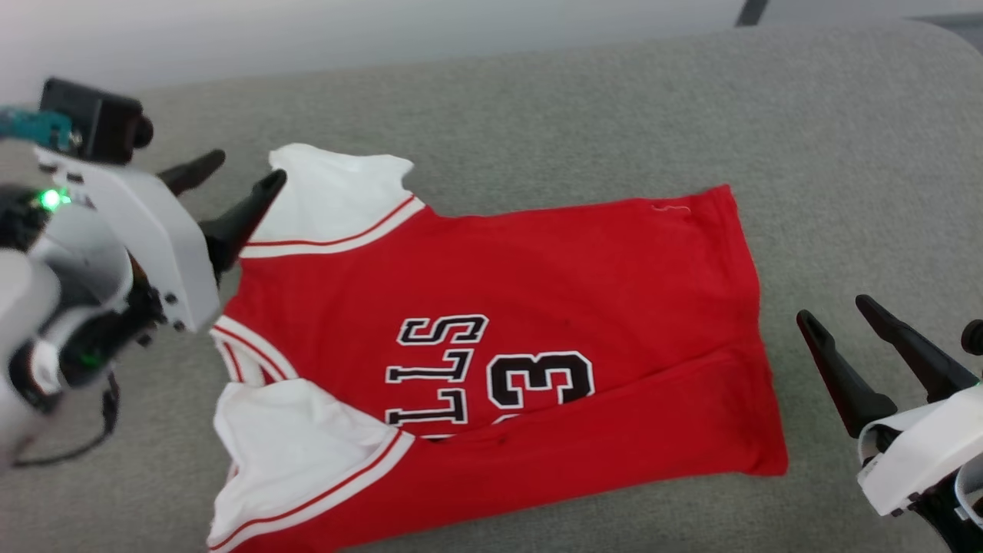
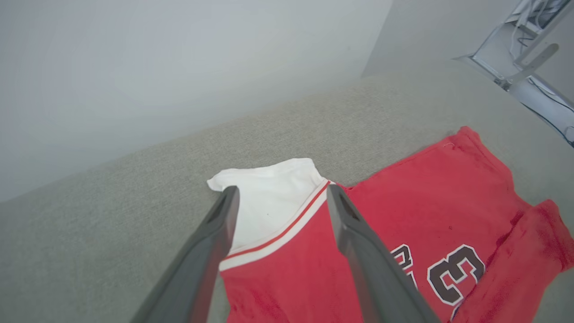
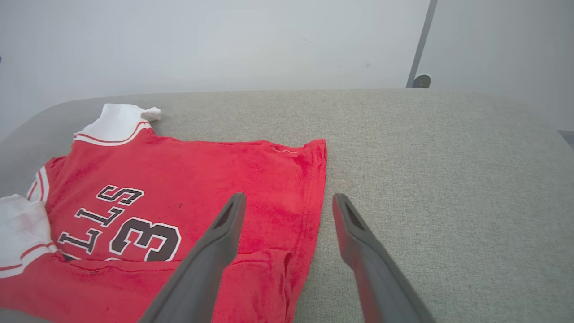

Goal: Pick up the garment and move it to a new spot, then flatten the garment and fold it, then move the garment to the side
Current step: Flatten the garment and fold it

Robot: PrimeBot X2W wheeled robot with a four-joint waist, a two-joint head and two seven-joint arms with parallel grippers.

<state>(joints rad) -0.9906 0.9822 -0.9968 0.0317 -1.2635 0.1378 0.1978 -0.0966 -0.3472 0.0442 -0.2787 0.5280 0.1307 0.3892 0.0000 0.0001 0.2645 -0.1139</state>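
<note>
Here the red jersey (image 1: 537,292) lies flat, chest up, on the grey upholstered cushion (image 1: 614,115), its collar toward the robot's left and its hem toward the right. Its near long edge is folded over the chest, covering part of the number. The left gripper (image 1: 248,167) is spread wide by the far white sleeve (image 2: 269,197), pinching nothing. The right gripper (image 1: 835,309) is also spread and empty, just beyond the hem.
</note>
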